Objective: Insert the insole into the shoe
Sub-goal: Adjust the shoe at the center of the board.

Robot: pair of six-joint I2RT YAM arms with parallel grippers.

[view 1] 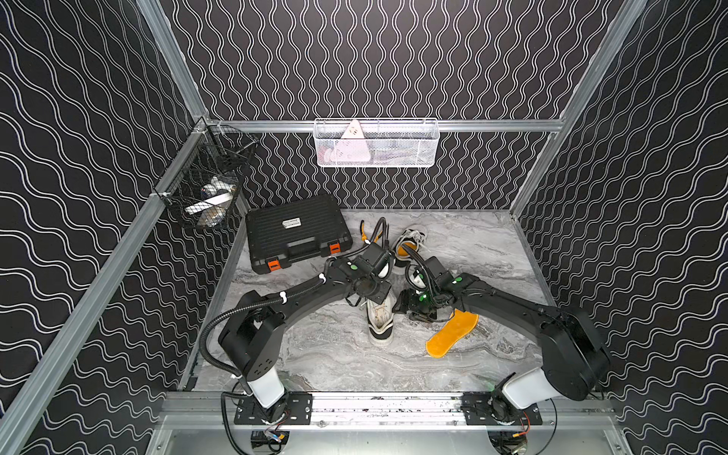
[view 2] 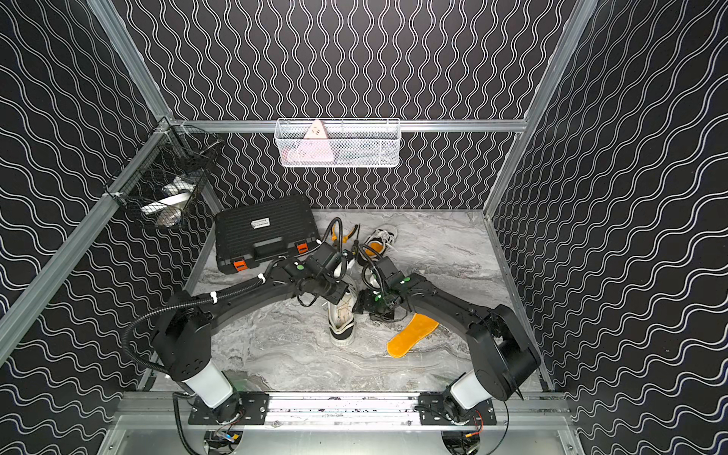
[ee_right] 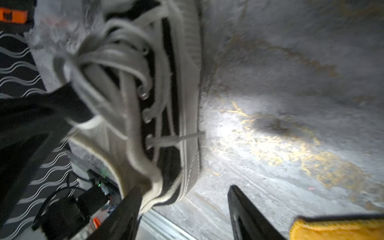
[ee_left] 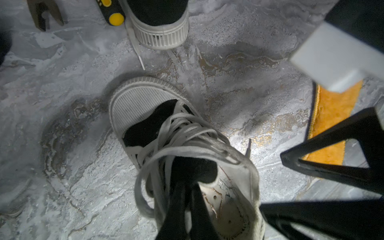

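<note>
Left fingers (ee_left: 174,214): clamped together on the black tongue of the shoe (ee_left: 145,116), at the bottom centre of my left wrist view.
Left gripper (ee_left: 188,187): pinching that tongue from above. In both top views the wrist hides it.
Right fingers (ee_right: 247,214): apart, and I see bare table between them. One sits just beside the shoe's side. The other is just beside the insole (ee_right: 336,229), at the lower right of my right wrist view.
Right gripper (ee_right: 187,216): holding nothing, low over the table between shoe and insole.
Shoe (view 1: 380,319): white and black lace-up at the centre of both top views (view 2: 342,315). Its heel points toward the bottom of the frame, its mouth faces up, and its toe end is under my left wrist.
Insole (view 1: 451,335): orange-yellow and flat on the table, right of the shoe and apart from it (view 2: 411,337). Its upper end meets the right arm.
Second shoe (view 1: 409,244): above centre, with orange showing inside.
Tool case (view 1: 297,238): black, at the upper left of the table (view 1: 335,366).
</note>
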